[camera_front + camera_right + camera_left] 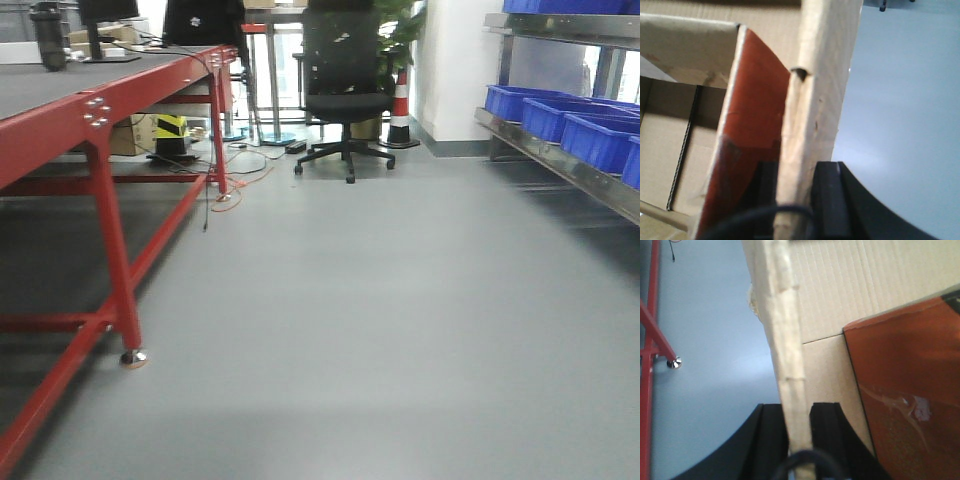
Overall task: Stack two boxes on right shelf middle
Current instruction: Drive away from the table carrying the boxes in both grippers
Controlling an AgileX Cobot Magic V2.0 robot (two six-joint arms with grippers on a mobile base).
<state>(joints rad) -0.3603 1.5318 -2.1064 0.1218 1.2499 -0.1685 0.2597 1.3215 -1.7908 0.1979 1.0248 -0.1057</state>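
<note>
Pinching with the left gripper (799,416) an upright wall of the box (855,285), carton body spreading right of this claw. Pinching likewise with the right gripper (797,172), carton inside lying to its left.

One red table (60,125), one office chair (345,60), one traffic cone (400,105), five blue bins (600,140), two pincers (799,412) (796,170), each clamping cardboard (840,290).

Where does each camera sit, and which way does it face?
Front: low on the base, facing ahead over floor between red table and shelf; no robot visible.
Left wrist: looks along left end effector, shut on a box wall.
Right wrist: same, right end effector on box wall.
Shared by wrists: box, rust-brown panel, floor.
</note>
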